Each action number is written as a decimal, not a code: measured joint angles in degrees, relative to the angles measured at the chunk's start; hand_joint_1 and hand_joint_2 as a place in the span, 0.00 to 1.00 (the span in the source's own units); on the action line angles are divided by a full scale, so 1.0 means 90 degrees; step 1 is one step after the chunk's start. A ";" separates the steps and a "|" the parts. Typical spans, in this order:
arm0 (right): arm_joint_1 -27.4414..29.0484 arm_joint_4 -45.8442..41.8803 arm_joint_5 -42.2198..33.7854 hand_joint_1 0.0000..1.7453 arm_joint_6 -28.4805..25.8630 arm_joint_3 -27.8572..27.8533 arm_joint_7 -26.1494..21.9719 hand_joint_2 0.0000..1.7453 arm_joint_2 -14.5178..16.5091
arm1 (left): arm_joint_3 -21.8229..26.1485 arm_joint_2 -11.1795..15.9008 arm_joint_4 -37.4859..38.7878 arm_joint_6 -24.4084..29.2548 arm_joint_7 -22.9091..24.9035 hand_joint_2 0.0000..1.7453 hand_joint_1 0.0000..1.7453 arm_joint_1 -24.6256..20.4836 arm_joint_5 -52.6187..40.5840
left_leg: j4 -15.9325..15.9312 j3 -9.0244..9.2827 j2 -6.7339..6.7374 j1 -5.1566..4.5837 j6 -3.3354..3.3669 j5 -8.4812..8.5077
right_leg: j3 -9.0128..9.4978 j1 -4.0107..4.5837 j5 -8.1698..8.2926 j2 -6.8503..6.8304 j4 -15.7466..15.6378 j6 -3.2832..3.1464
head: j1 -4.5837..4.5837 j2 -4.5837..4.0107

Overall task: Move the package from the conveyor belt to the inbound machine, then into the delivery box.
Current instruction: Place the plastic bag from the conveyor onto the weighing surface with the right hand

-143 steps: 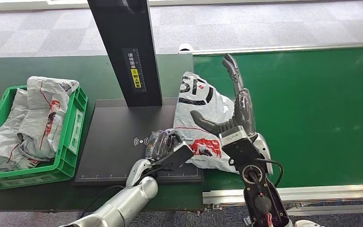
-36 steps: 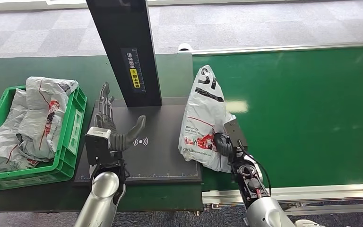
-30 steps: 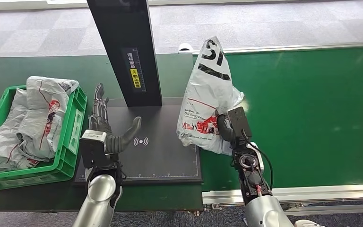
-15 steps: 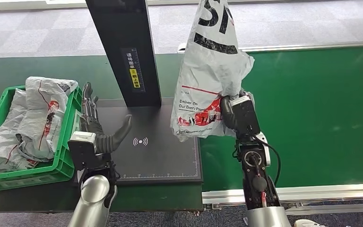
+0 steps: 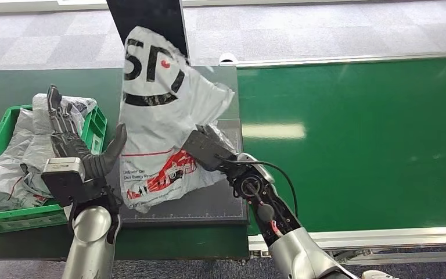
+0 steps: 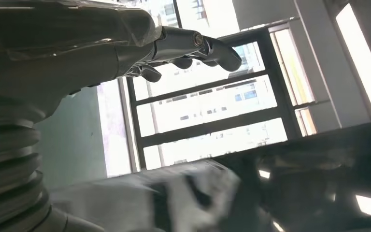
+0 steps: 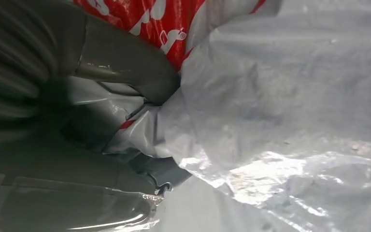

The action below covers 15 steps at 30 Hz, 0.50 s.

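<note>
My right hand point(image 5: 208, 150) grips a white plastic package point(image 5: 161, 110) with black letters and a red print, held up over the black inbound machine plate point(image 5: 220, 200). The right wrist view shows its thumb point(image 7: 125, 63) pressed into the crumpled package point(image 7: 280, 111). My left hand point(image 5: 72, 154) is raised with its fingers spread and empty, just left of the package, between it and the green delivery box point(image 5: 96, 129). The left wrist view shows that left hand point(image 6: 125, 43) open against bright windows, with a blurred edge of the package point(image 6: 174, 198) beside it.
The machine's black upright column point(image 5: 151, 17) stands behind the package. The green box holds several white packages point(image 5: 17, 157). The green conveyor belt point(image 5: 360, 133) lies to the right, with a metal rail point(image 5: 360, 238) along its near edge.
My right hand has swung the package left, from above the belt's edge to over the machine plate. My left hand rose and drew back toward the green box.
</note>
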 joint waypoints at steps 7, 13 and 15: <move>-0.0231 0.1107 -0.0077 1.00 0.0126 0.0650 0.0210 1.00 0.0152 | 0.0122 0.0248 -0.0068 0.0253 -0.0102 1.00 0.00 -0.0031 0.0135 | 0.0001 -0.0003 -0.0001 -0.0002 0.0000 -0.0001 | 0.0000 -0.0002 0.0000 -0.0002 -0.0002 0.0000 | 0.0002 0.0000; -0.0289 0.1452 0.0068 1.00 0.0108 0.0881 0.0362 1.00 0.0154 | 0.0161 0.0352 -0.0068 0.0327 -0.0106 1.00 0.00 -0.0014 0.0135 | 0.0002 -0.0001 0.0000 -0.0002 0.0000 -0.0001 | -0.0001 -0.0003 0.0000 -0.0003 -0.0003 0.0000 | 0.0001 0.0000; -0.0308 0.1520 0.0081 1.00 0.0095 0.0930 0.0375 1.00 0.0152 | 0.0169 0.0376 -0.0068 0.0332 -0.0106 1.00 0.00 -0.0007 0.0135 | 0.0001 -0.0001 0.0000 -0.0002 0.0000 -0.0001 | -0.0001 -0.0002 0.0000 -0.0003 -0.0003 0.0000 | 0.0001 0.0000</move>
